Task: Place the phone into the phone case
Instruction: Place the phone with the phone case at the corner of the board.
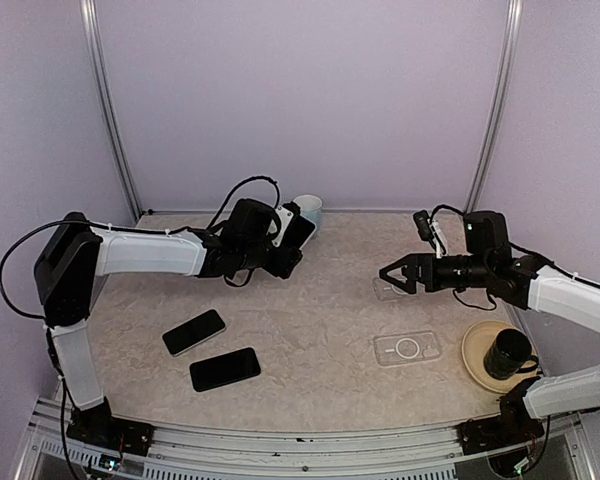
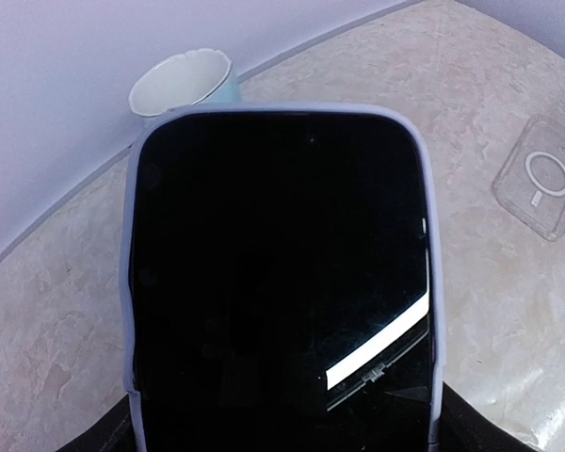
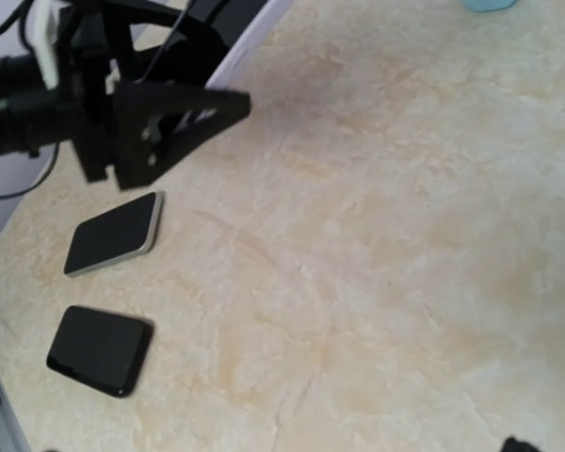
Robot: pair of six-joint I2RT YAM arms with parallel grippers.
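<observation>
Beside a pale cup (image 1: pixel 308 208), the left claw (image 1: pixel 288 245) grips a black-screened phone (image 2: pixel 282 282) with a pale rim, raised off the tabletop (image 1: pixel 310 330), while the right claw (image 1: pixel 392 274) hangs wide open and empty, near the clear phone case (image 1: pixel 407 348) with a ring mark, which lies flat.

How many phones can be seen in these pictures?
3. The silver-edged phone and the black phone lie flat on the table at near left. The third phone, in a pale case, is held up by the left claw near the cup. None seems hidden.
</observation>
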